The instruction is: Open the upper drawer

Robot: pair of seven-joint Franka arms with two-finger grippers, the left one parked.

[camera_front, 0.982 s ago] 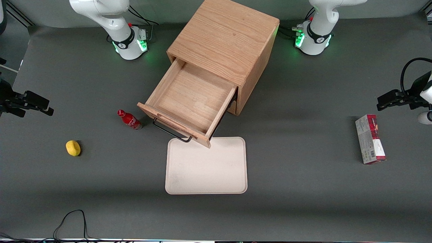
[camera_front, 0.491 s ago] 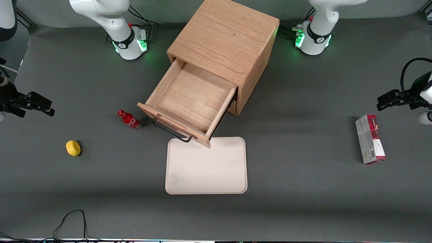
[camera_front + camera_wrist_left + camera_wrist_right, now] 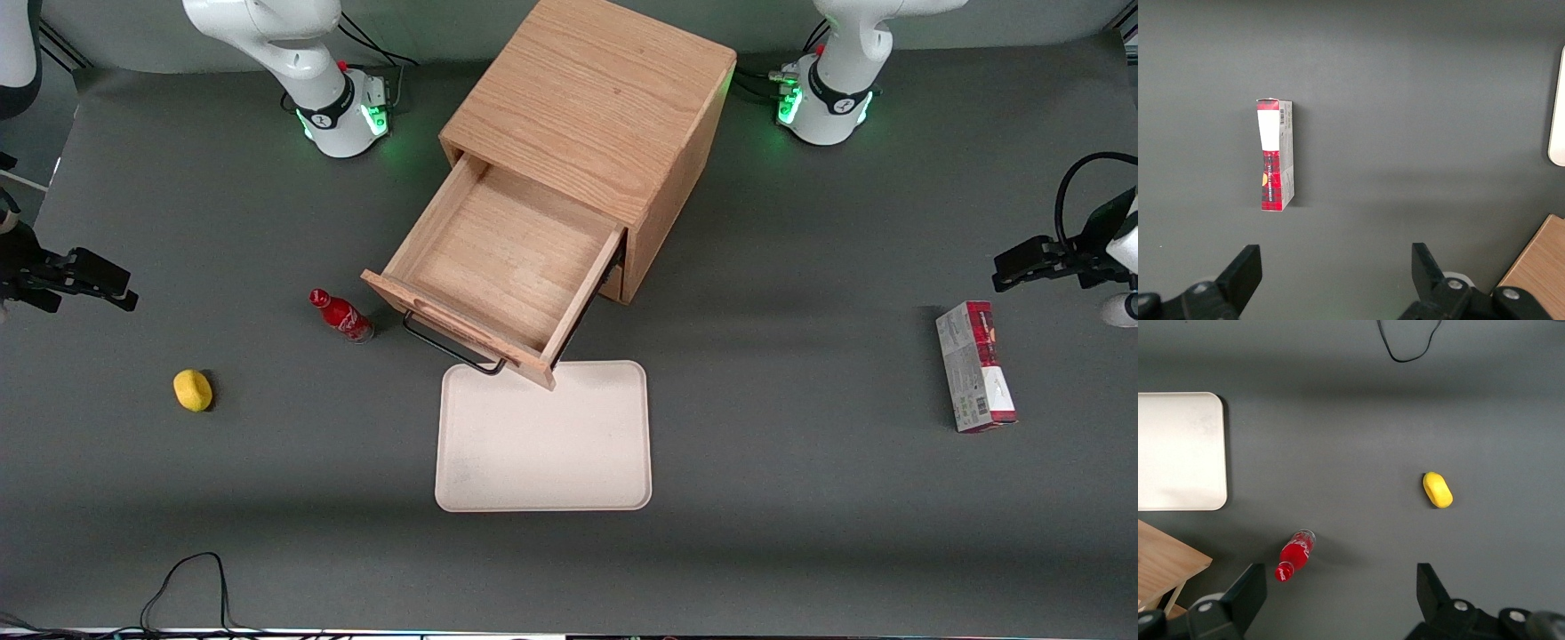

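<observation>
Front view: the upper drawer stands pulled out of the cabinet, overhanging the cream tray on a dark grey table. Gripper open, empty, well to the left of the red bottle; label unreadable.

Drawer stands pulled out, its front overhanging tray; bottle just beside handle. Gripper, fingers spread, hangs over bare mat near lemon.

Pincer — drifted slightly toward working arm's table end, lower.
</observation>
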